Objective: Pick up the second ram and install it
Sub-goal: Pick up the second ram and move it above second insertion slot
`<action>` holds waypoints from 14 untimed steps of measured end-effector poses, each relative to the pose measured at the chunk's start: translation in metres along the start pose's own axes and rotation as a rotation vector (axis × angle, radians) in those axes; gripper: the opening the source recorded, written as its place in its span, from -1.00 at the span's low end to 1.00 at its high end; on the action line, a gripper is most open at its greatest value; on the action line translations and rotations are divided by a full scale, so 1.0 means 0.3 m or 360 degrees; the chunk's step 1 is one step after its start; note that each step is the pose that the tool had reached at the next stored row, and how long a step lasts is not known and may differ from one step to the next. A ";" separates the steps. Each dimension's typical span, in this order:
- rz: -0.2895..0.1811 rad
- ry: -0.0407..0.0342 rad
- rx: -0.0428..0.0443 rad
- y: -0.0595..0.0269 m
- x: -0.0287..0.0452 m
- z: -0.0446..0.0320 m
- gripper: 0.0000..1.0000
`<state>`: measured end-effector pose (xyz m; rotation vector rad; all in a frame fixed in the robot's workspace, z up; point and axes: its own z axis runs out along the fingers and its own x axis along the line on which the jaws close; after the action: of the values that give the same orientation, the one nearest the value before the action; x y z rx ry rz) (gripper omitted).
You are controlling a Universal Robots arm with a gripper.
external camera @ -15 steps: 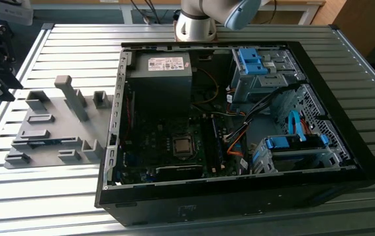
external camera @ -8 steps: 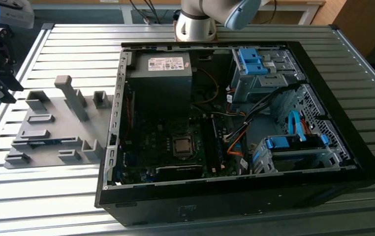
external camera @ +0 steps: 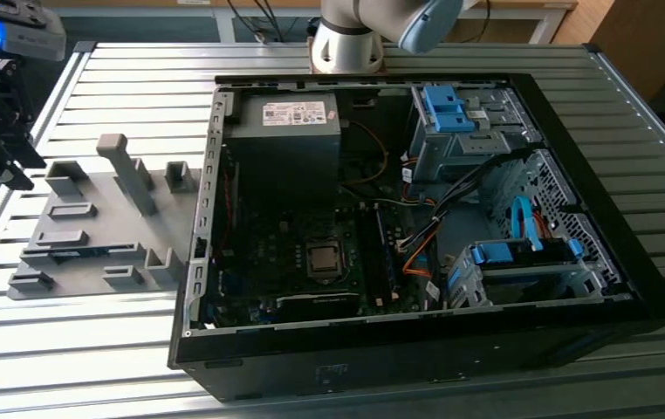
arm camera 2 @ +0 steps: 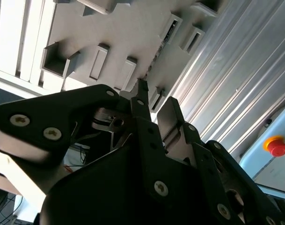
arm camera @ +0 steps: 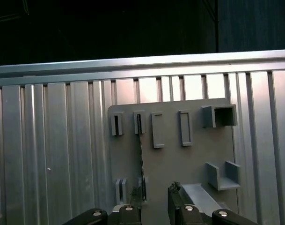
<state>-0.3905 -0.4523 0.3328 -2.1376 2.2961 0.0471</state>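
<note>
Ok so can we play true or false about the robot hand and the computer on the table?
1. The gripper is holding the second ram. False: the gripper is open and empty, and the second ram stands on edge in the slots of the grey holder.
2. The computer case lies open on the slatted table. True.
3. The gripper is inside the computer case. False: it is off to the exterior view's left of the case, near the grey holder.
4. A red button shows in the second wrist view. True.
</note>
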 end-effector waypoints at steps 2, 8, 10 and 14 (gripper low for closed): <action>-0.0014 0.0000 0.0000 0.000 0.002 0.010 -0.29; -0.0015 0.0000 0.0003 0.000 0.004 0.033 -0.29; -0.0015 0.0000 0.0003 -0.001 0.005 0.040 -0.29; -0.0015 0.0000 0.0004 -0.001 0.006 0.053 -0.29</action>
<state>-0.3906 -0.4537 0.3168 -2.1472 2.2849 0.0444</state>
